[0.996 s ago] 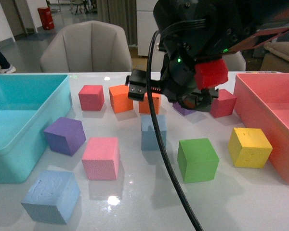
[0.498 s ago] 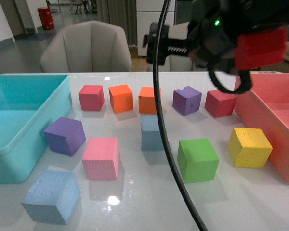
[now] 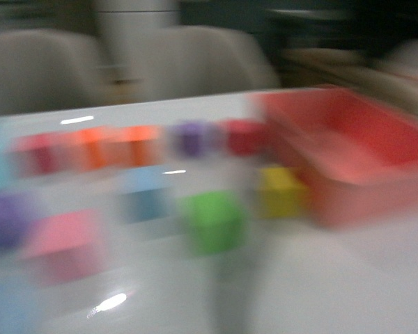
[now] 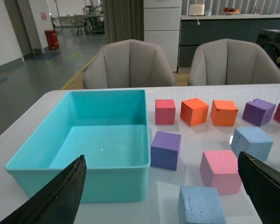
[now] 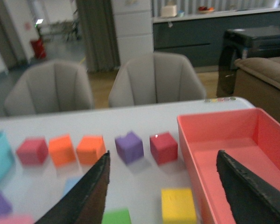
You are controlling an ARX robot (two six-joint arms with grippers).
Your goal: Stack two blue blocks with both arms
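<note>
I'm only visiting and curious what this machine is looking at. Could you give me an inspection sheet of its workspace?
Surface: white table, glossy.
Job's things: blue block and second blue block sit apart, either side of a pink cube; not stacked.
Clutter: turquoise bin, red bin, purple cube, orange cubes, yellow cube, green cube.
Grippers: left gripper and right gripper both open, holding nothing.
Cables: nothing seen; the front view is too blurred to tell.
Surroundings: grey armchairs behind the table.
</note>
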